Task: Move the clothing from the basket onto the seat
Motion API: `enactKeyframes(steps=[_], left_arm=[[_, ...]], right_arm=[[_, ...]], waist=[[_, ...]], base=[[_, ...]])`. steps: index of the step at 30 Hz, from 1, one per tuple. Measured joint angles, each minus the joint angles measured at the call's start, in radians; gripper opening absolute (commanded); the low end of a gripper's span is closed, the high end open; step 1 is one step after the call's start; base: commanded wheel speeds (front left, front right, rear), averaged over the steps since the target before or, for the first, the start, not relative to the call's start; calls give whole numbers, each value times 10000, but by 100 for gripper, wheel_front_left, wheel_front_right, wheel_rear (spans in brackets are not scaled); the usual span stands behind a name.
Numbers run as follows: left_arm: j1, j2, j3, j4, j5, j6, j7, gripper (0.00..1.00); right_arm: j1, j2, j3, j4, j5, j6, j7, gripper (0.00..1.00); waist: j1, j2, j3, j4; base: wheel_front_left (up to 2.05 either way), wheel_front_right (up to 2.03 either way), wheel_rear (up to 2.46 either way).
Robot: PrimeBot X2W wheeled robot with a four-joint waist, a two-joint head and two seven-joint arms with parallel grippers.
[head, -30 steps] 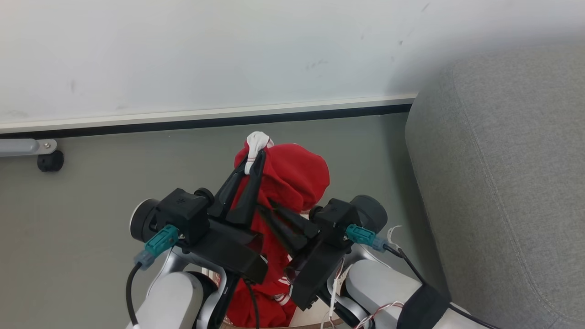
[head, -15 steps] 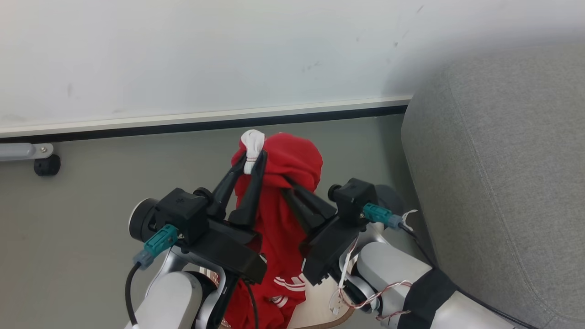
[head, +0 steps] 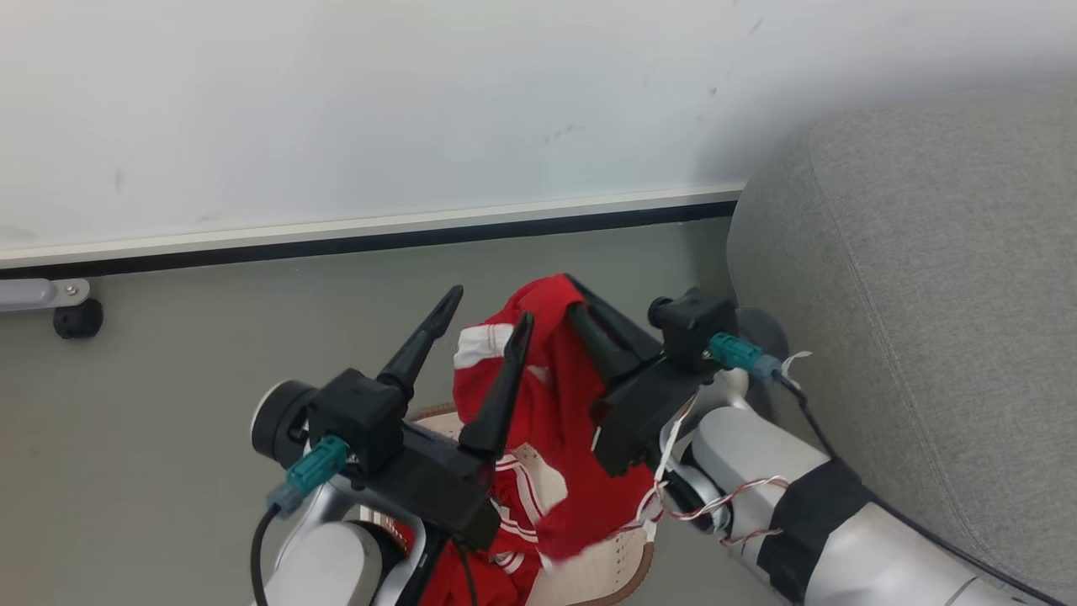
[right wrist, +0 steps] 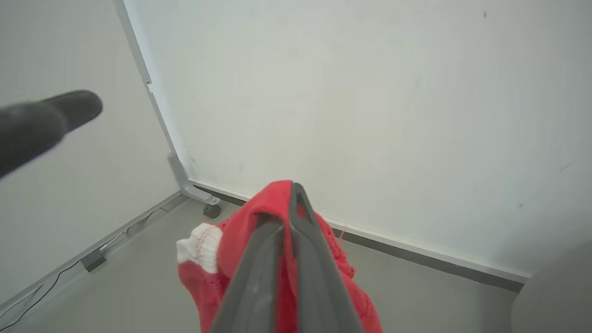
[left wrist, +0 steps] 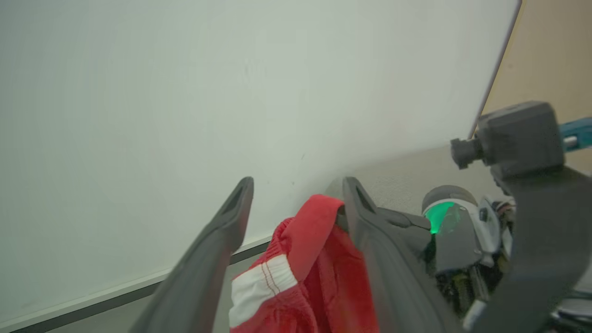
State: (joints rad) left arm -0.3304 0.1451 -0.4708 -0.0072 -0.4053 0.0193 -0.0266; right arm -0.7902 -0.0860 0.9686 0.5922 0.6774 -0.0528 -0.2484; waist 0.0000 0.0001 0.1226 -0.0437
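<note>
A piece of the red clothing point(head: 551, 383) with white stripe trim hangs above the basket point(head: 618, 562), whose cream perforated floor and brown rim show at the bottom edge. My right gripper point(head: 572, 290) is shut on the top fold of this clothing point(right wrist: 208, 277), its fingers point(right wrist: 300, 240) pressed together. My left gripper point(head: 490, 305) stands open just left of it, and the white-banded edge of the clothing point(left wrist: 263, 282) hangs loose between its spread fingers point(left wrist: 231, 222). The grey seat point(head: 909, 278) rises at the right, close beside my right forearm.
More red fabric point(head: 496, 572) lies in the basket under my left arm. A white wall with a dark skirting strip point(head: 379, 240) runs behind, over grey floor. A black caster point(head: 77, 320) on a metal foot sits at the far left.
My left gripper has opened and let go of the white cuff. My right gripper, still shut on the fabric, has risen and moved right toward the seat. The camera has shifted slightly.
</note>
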Motion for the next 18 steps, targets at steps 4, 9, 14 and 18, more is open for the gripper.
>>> enactKeyframes(steps=[4,9,14,18], left_arm=[[273,136,-211,-38,113,-25,75,100],[407,234,-502,-59,339,-117,178,100],[678,460,-686,-42,479,-211,341,100],[744,662,-777,-38,589,-280,422,100]], right_arm=[[-64,-228,-198,94,-6,2,-6,0],[-188,-456,-422,157,-71,2,-8,0],[-214,-679,-779,169,-109,0,-10,0],[-210,-790,-984,136,-111,-10,-10,0]], waist=[[0,0,47,-69],[0,0,116,-201],[0,0,208,-436],[0,0,253,-649]], base=[[0,0,0],[0,0,0],[0,0,0],[0,0,0]])
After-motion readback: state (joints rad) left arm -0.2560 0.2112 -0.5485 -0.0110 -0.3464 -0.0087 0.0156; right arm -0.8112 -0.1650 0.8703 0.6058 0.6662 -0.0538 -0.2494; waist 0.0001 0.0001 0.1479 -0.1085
